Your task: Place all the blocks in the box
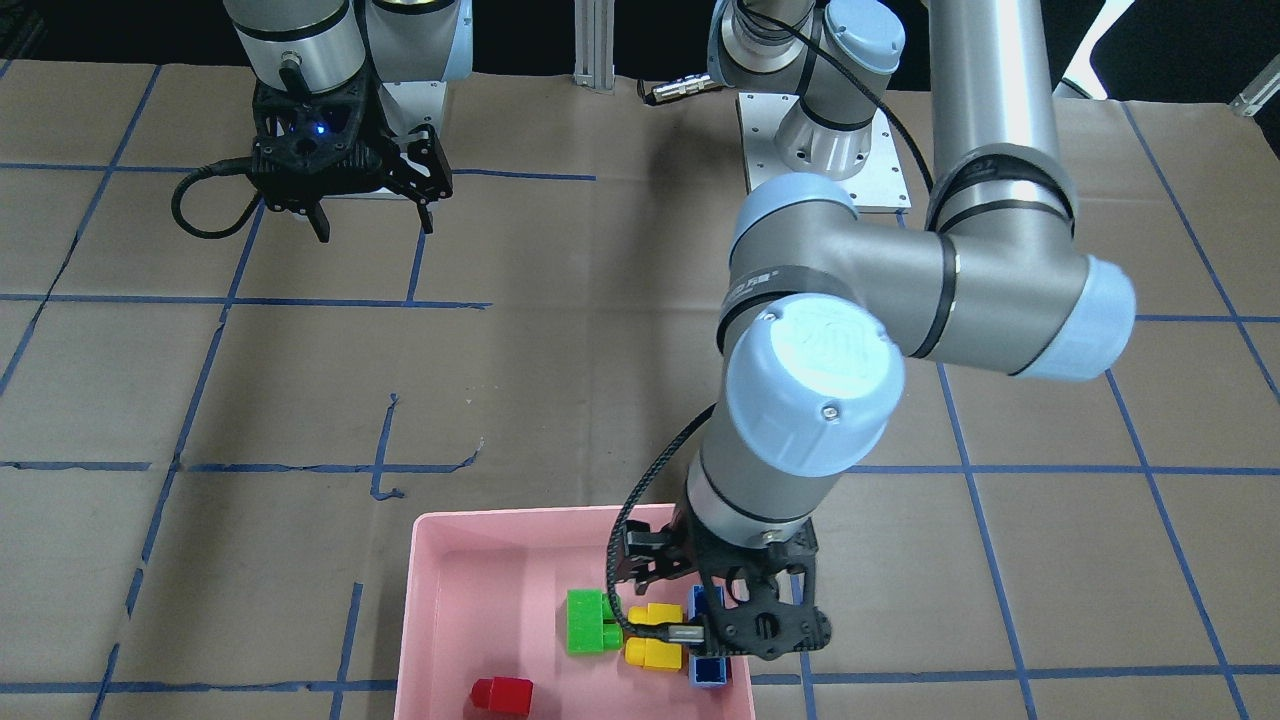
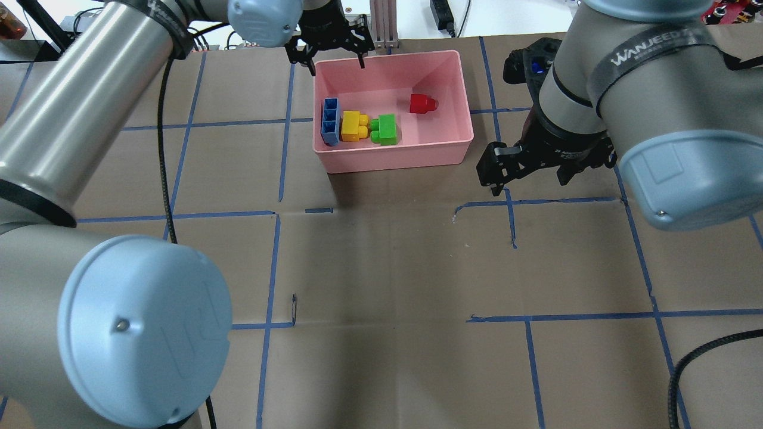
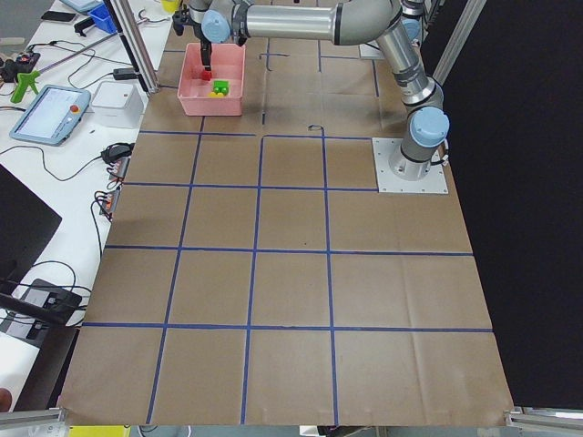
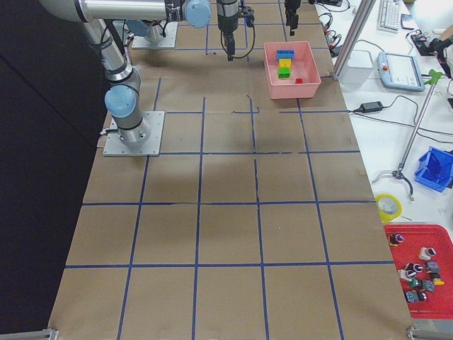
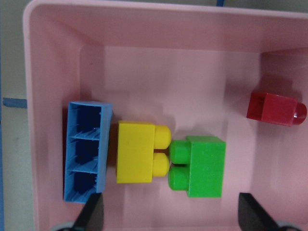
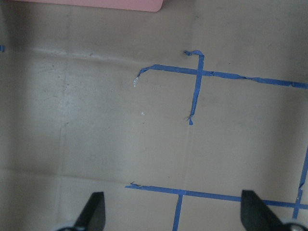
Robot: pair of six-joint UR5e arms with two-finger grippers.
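The pink box (image 2: 393,159) stands at the far side of the table. All the blocks lie in it: the blue three-stud (image 2: 329,121) upside down by the left wall, the yellow (image 2: 351,126) and green (image 2: 387,129) beside it, the red (image 2: 422,103) apart. The left wrist view shows the same blue (image 5: 86,151), yellow (image 5: 134,151), green (image 5: 204,166) and red (image 5: 274,108) blocks. My left gripper (image 2: 335,59) hangs above the box's far left part, open and empty. My right gripper (image 2: 527,182) is open and empty over bare paper right of the box.
Brown paper with a blue tape grid (image 2: 280,214) covers the table. An aluminium post (image 2: 381,24) stands just behind the box. A side bench holds a tablet (image 3: 50,114), cables and a red parts tray (image 4: 417,262).
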